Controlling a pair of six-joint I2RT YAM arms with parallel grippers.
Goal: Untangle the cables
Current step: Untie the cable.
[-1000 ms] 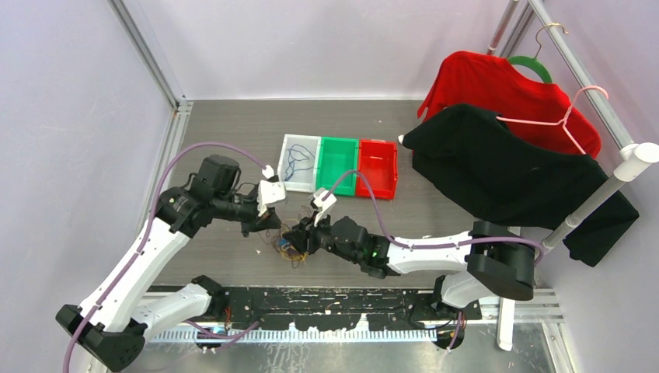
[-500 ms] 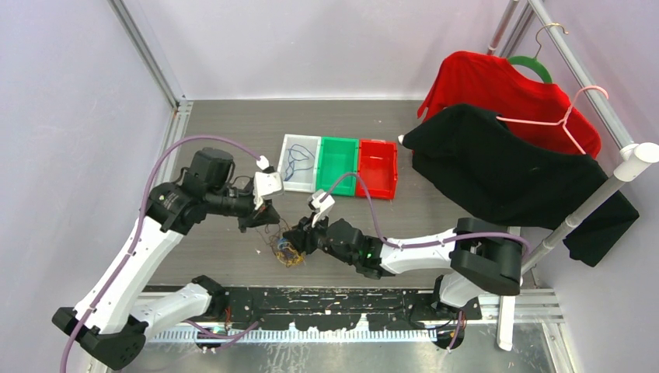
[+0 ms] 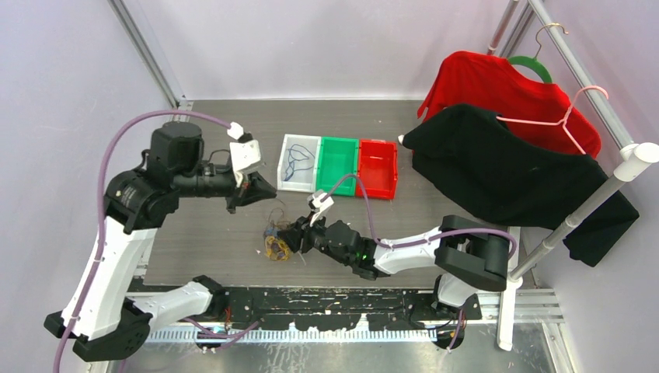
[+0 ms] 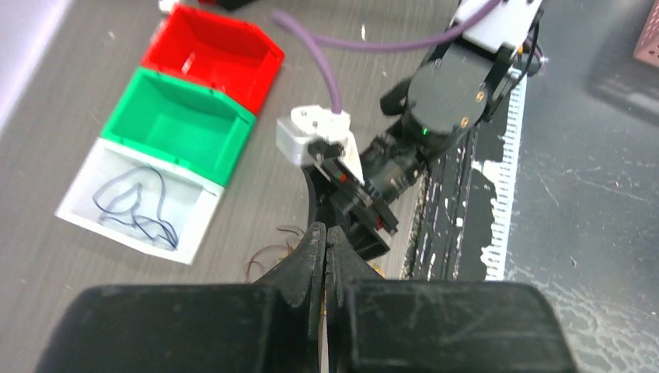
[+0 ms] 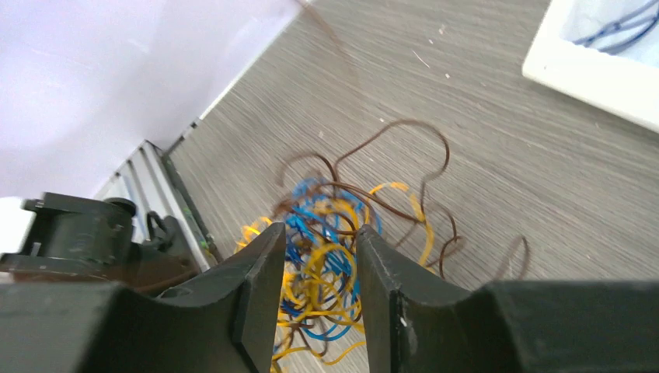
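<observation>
Left tool [image 4: 325, 233] is clenched, its two fingers pressed flat together with no gap. It hangs above the surface [image 3: 217, 241], left of the bins and farther than the tangle. Whether a strand is pinched between the fingers cannot be told.

Right tool [image 5: 317, 233] is released: its fingers [image 5: 260, 272] stand apart, low over the surface, and the tangle of cables [image 5: 326, 256] shows in the gap between them. The tangle lies on the surface close to the near edge, left of the middle, just beside the tip of the right tool. It is a knot of blue and orange-yellow loops. Dark brown strands [image 5: 420, 128] arch out of it toward the far side and the right.

Three bins stand in a row farther back, touching side by side: a white bin [image 3: 283, 167] on the left, a green bin [image 3: 336, 141] in the middle and a red bin [image 3: 377, 144] on the right. A loose blue cable [image 3: 295, 159] lies curled in the white bin, well apart from the tangle.

At the far right a black shirt [image 3: 497, 163] and a red shirt [image 3: 505, 85] hang on hangers.
</observation>
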